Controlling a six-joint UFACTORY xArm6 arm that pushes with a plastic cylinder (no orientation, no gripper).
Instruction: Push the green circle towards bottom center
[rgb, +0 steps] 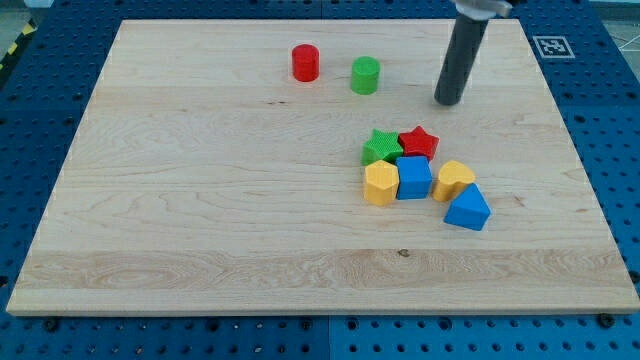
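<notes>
The green circle (365, 76) stands near the view's top centre of the wooden board (200, 200). A red circle (305, 63) stands just to its left, apart from it. My tip (449, 101) rests on the board to the right of the green circle, with a clear gap between them. The dark rod rises from the tip toward the view's top.
A cluster of blocks lies below my tip at centre right: a green star (380, 147), a red star (418, 143), a yellow hexagon (380, 184), a blue block (413, 177), a yellow heart (453, 180) and a blue triangle (468, 208).
</notes>
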